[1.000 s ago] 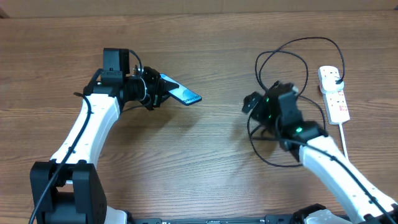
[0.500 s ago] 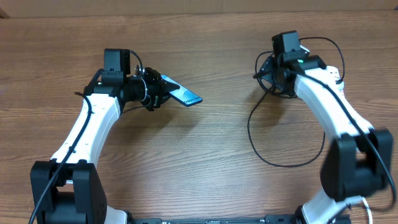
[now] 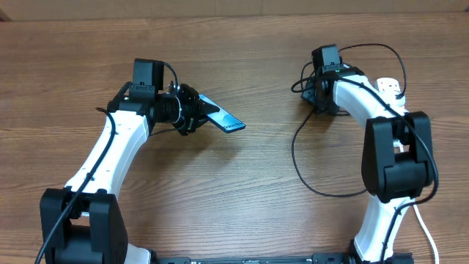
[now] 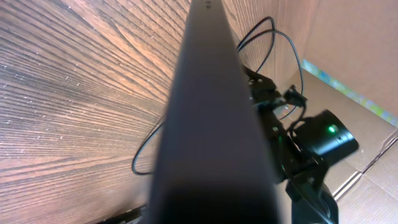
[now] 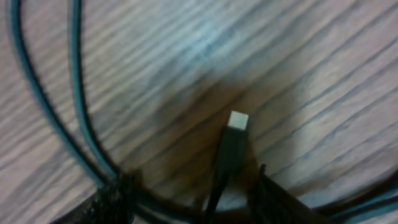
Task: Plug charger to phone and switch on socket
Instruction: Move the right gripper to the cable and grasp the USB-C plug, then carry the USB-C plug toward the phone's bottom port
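Observation:
My left gripper (image 3: pixel 196 114) is shut on the phone (image 3: pixel 223 119), holding it tilted above the table with its blue screen up. In the left wrist view the phone (image 4: pixel 211 124) shows edge-on as a dark bar that hides the fingers. My right gripper (image 3: pixel 309 94) is low over the coiled charger cable (image 3: pixel 294 154), left of the socket (image 3: pixel 386 85). In the right wrist view the gripper (image 5: pixel 193 196) is open, a finger on each side of the charger's connector tip (image 5: pixel 234 138), which lies on the wood pointing away.
The socket is half hidden by my right arm, with the charger's black plug in it. Black cable loops spread across the table from the socket toward the front left. A cardboard wall stands along the back edge.
My right arm has swung from mid-table to the back, ending over the cable near the socket. My left arm has shifted slightly right with the phone.

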`<action>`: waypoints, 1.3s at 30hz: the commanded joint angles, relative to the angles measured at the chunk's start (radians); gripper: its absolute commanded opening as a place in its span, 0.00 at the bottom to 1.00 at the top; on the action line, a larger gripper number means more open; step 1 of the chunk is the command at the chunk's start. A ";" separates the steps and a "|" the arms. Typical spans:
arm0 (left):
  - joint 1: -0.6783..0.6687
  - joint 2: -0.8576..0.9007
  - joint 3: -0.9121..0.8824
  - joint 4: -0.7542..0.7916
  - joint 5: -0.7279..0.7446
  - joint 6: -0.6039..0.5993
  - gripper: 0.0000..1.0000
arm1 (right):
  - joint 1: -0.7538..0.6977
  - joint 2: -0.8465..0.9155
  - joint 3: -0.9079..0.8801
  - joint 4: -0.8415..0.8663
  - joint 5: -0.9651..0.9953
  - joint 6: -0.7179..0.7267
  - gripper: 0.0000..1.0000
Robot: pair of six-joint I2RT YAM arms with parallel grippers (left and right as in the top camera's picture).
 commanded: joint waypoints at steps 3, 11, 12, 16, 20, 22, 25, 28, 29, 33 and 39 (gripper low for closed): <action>-0.003 0.006 0.005 0.003 0.027 0.020 0.13 | -0.004 0.016 0.030 -0.019 0.010 0.015 0.57; -0.003 0.006 0.005 -0.004 0.027 0.019 0.14 | -0.003 0.016 0.030 -0.054 0.008 0.019 0.37; -0.003 0.006 0.005 -0.011 0.027 0.019 0.10 | -0.003 0.016 0.029 -0.066 0.008 0.019 0.36; -0.003 0.006 0.005 -0.020 0.027 0.018 0.04 | -0.003 0.016 0.029 -0.086 0.008 0.019 0.35; -0.003 0.006 0.005 -0.023 0.029 0.019 0.04 | -0.003 0.016 0.029 -0.087 -0.022 0.018 0.28; -0.003 0.006 0.005 -0.042 0.031 0.019 0.04 | -0.003 0.016 0.029 -0.086 -0.058 0.018 0.22; -0.003 0.006 0.005 -0.045 0.031 0.019 0.04 | -0.003 0.016 0.029 -0.086 -0.065 0.018 0.17; -0.003 0.006 0.005 -0.045 0.027 0.019 0.04 | -0.003 0.016 0.029 -0.082 -0.064 0.018 0.13; -0.003 0.006 0.005 -0.044 0.027 0.020 0.04 | -0.003 0.016 0.029 -0.079 -0.063 0.018 0.10; -0.003 0.006 0.005 -0.037 0.032 0.056 0.04 | -0.004 0.016 0.044 -0.079 -0.061 -0.005 0.04; 0.011 0.006 0.005 0.031 0.134 0.132 0.04 | -0.004 -0.013 0.130 -0.099 -0.062 -0.156 0.04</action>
